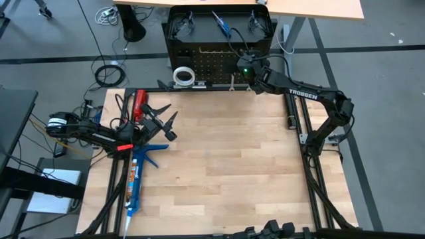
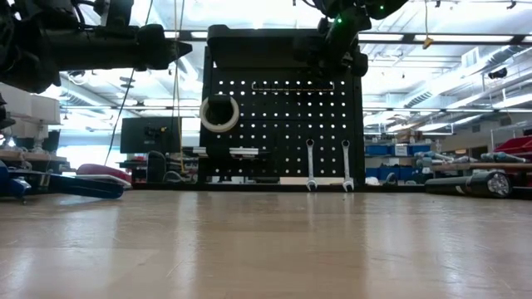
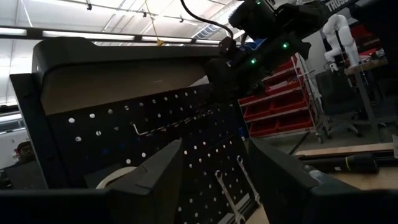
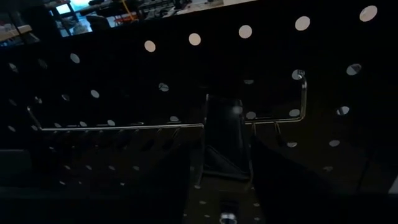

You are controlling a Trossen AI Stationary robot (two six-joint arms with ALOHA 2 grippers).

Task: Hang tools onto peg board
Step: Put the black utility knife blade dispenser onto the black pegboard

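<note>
Up high, right tool [image 1: 244,68] at peg board [image 1: 219,60] top, prongs apart, left tool [image 1: 167,123] parted, arm high over table.

The peg board [image 2: 283,116] stands upright at the table's far edge, a black framed panel full of small holes. A white tape roll [image 2: 219,114] hangs on its left part. Two silver wrenches [image 2: 310,164] hang side by side near the bottom right, heads down. A thin wire rack [image 4: 124,127] runs across the upper holes. Two pairs of black-framed safety glasses [image 1: 182,25] and a blue-handled screwdriver [image 1: 220,22] lie behind the board's top.
</note>
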